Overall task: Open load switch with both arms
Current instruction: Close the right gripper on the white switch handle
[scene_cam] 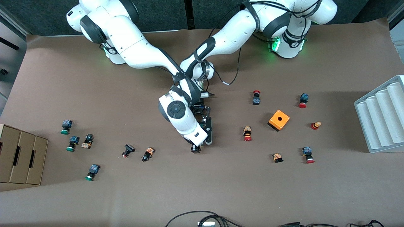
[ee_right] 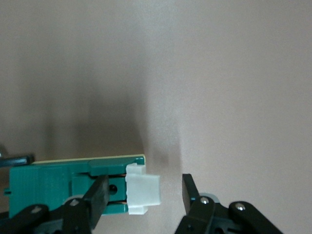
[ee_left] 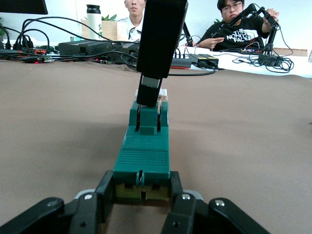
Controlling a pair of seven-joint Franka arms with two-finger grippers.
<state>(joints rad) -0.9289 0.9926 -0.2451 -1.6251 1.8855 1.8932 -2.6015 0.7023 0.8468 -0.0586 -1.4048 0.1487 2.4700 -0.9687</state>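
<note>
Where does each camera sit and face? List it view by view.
Front: high across the table, facing down; left arm and right arm show.
Left wrist: low, looking along the load switch; left gripper clamps it.
Right wrist: looking down on its white lever; right gripper open astride it.
Shared: load switch, in both wrist views.

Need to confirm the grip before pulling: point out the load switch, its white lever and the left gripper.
load switch (ee_left: 142, 158): left wrist view, ribbed green top.
white lever (ee_right: 143, 192): right wrist view, lever's flat face.
left gripper (ee_left: 142, 191): left wrist view, between fingertips clamping the switch's end.
</note>
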